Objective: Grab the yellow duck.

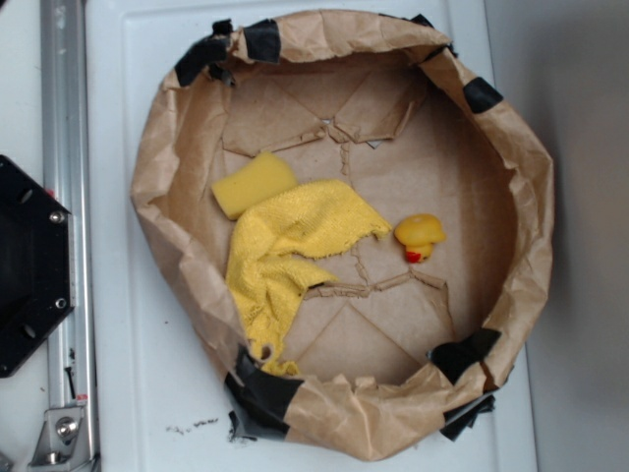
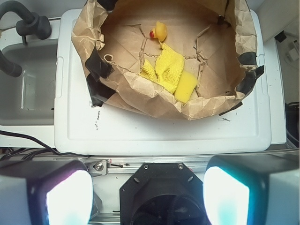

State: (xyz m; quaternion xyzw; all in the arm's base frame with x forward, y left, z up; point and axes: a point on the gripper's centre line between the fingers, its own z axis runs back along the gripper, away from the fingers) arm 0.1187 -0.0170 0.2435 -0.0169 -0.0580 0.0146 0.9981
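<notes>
The gripper (image 2: pixel 147 194) hangs well back from the paper basin, its two pads (image 2: pixel 68 197) spread wide apart and empty at the bottom of the wrist view. The yellow duck (image 1: pixel 420 235) sits on the brown floor of the crumpled paper basin (image 1: pixel 526 187), just beside the tip of the yellow terry cloth (image 1: pixel 290 241), with the yellow sponge (image 1: pixel 254 184) further off. Looks light, glossy, likely slippery and squashy, so pinching across the rounded body seems safest. Open floor lies on the duck's far side; the raised paper wall demands a descent from above.
</notes>
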